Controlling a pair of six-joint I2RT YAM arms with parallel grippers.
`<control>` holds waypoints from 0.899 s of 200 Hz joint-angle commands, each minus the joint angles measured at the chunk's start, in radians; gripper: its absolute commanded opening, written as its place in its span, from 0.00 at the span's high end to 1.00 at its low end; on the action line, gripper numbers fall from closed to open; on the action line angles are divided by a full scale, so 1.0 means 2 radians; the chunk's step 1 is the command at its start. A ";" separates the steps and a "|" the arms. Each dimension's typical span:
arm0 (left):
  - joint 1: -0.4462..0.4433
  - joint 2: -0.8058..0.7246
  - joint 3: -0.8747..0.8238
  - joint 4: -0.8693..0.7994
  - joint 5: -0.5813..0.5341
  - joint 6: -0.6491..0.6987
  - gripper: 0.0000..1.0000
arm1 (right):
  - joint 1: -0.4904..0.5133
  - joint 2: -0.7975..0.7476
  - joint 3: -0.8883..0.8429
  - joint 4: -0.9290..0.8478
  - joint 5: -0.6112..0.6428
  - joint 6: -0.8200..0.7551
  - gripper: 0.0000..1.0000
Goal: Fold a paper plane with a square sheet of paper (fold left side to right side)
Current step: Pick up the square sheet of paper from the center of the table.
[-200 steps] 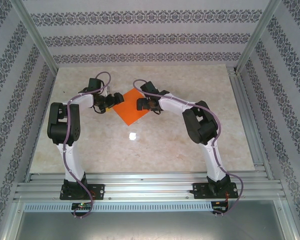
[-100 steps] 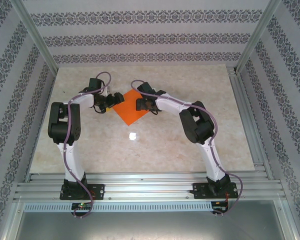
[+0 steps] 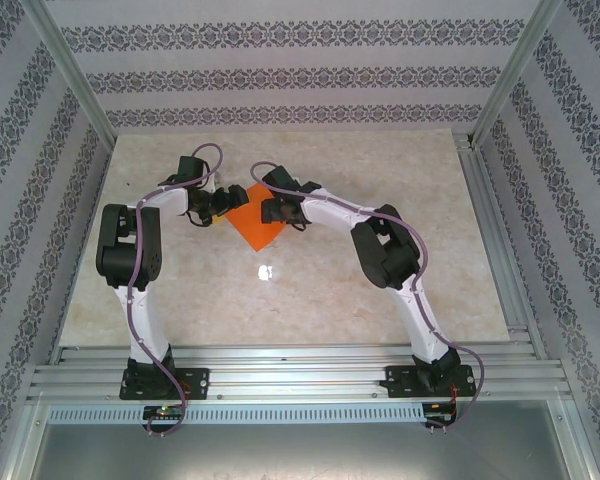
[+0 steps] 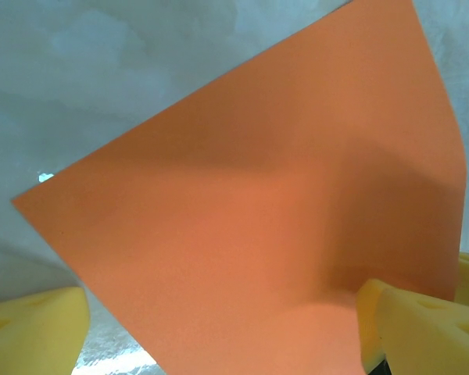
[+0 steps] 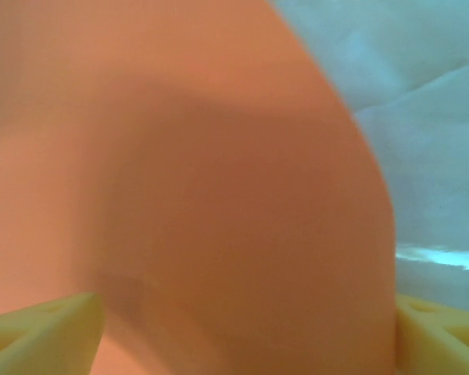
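Observation:
The square sheet of paper (image 3: 252,226) is bright orange and rests on the marble table (image 3: 310,290) as a diamond between both grippers. My left gripper (image 3: 220,205) is at its left corner, open. In the left wrist view the sheet (image 4: 258,195) spreads between the yellow fingertips (image 4: 35,328), and it bulges up by the right one. My right gripper (image 3: 272,210) hangs over the sheet's right part and hides that corner. In the right wrist view the paper (image 5: 180,195) arches up close to the camera, between wide-apart yellow fingertips (image 5: 39,332). No folded plane shape shows.
Patterned walls and aluminium posts (image 3: 65,70) enclose the table. A metal rail (image 3: 485,240) runs down the right edge. A glare spot (image 3: 265,270) lies just in front of the sheet. Open marble stretches in front of and behind the sheet.
My right gripper has slid left over the sheet, covering its right corner and bowing the paper up; less orange shows. Its fingers have narrowed slightly. The left arm has stayed still.

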 commanded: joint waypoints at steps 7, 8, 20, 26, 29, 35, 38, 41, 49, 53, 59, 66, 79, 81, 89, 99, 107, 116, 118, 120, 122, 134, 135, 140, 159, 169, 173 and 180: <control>-0.026 0.030 0.005 0.027 0.027 -0.004 0.05 | 0.007 0.019 0.017 -0.001 -0.022 0.003 0.20; -0.026 0.030 0.005 0.027 0.027 -0.003 0.05 | 0.007 0.019 0.017 0.000 -0.022 0.003 0.20; -0.026 0.029 0.007 0.026 0.027 -0.002 0.05 | 0.005 0.017 0.016 0.005 -0.026 0.004 0.25; -0.026 0.028 0.007 0.027 0.027 -0.001 0.05 | 0.004 0.013 0.012 0.012 -0.029 0.004 0.28; -0.025 0.026 0.006 0.027 0.027 0.000 0.05 | 0.003 0.010 0.009 0.017 -0.031 0.006 0.30; -0.026 0.024 0.006 0.027 0.027 0.001 0.05 | 0.002 0.005 0.002 0.027 -0.034 0.007 0.34; -0.025 0.023 0.006 0.026 0.026 0.001 0.05 | 0.001 0.001 0.000 0.032 -0.036 0.008 0.37; -0.026 0.021 0.006 0.026 0.025 0.001 0.05 | 0.000 -0.002 -0.004 0.038 -0.036 0.010 0.39; -0.026 0.015 0.004 0.027 0.023 0.003 0.05 | -0.003 -0.011 -0.016 0.056 -0.045 0.012 0.43; -0.025 0.011 0.003 0.028 0.023 0.005 0.05 | -0.004 -0.016 -0.022 0.064 -0.048 0.014 0.45; -0.026 0.005 0.001 0.028 0.021 0.008 0.05 | -0.007 -0.023 -0.029 0.073 -0.053 0.016 0.48; -0.025 -0.004 -0.003 0.029 0.018 0.011 0.05 | -0.009 -0.031 -0.038 0.085 -0.058 0.016 0.52; -0.025 -0.026 -0.011 0.030 0.007 0.020 0.05 | -0.012 -0.049 -0.056 0.106 -0.062 0.012 0.59; -0.025 -0.030 -0.012 0.030 0.006 0.021 0.05 | -0.013 -0.051 -0.058 0.110 -0.064 0.012 0.60; -0.024 -0.046 -0.019 0.030 -0.003 0.026 0.05 | -0.015 -0.063 -0.075 0.128 -0.070 0.009 0.65; -0.022 -0.066 -0.027 0.029 -0.013 0.032 0.04 | -0.017 -0.076 -0.093 0.148 -0.073 0.009 0.69; -0.020 -0.082 -0.035 0.029 -0.017 0.036 0.04 | -0.020 -0.088 -0.111 0.173 -0.082 0.009 0.72; -0.016 -0.102 -0.045 0.030 -0.020 0.038 0.04 | -0.023 -0.098 -0.126 0.191 -0.091 0.009 0.76; -0.015 -0.105 -0.047 0.030 -0.021 0.039 0.04 | -0.024 -0.101 -0.128 0.194 -0.094 0.008 0.77; -0.014 -0.109 -0.049 0.031 -0.022 0.039 0.04 | -0.024 -0.103 -0.131 0.198 -0.097 0.008 0.78; -0.013 -0.113 -0.052 0.032 -0.021 0.039 0.04 | -0.024 -0.105 -0.134 0.200 -0.099 0.009 0.78; -0.007 -0.137 -0.066 0.034 -0.022 0.041 0.04 | -0.028 -0.118 -0.147 0.213 -0.112 0.007 0.81; -0.006 -0.140 -0.068 0.034 -0.022 0.042 0.04 | -0.029 -0.119 -0.148 0.214 -0.112 0.006 0.81; -0.003 -0.150 -0.074 0.036 -0.022 0.042 0.03 | -0.030 -0.126 -0.155 0.219 -0.118 0.004 0.82; 0.007 -0.191 -0.099 0.044 -0.024 0.050 0.03 | -0.035 -0.157 -0.182 0.236 -0.125 -0.007 0.84; 0.011 -0.213 -0.114 0.051 -0.025 0.059 0.02 | -0.039 -0.176 -0.197 0.245 -0.138 -0.011 0.84; 0.013 -0.221 -0.119 0.055 -0.024 0.063 0.02 | -0.042 -0.183 -0.202 0.249 -0.146 -0.012 0.84; 0.016 -0.237 -0.128 0.061 -0.024 0.070 0.02 | -0.047 -0.198 -0.214 0.255 -0.158 -0.017 0.84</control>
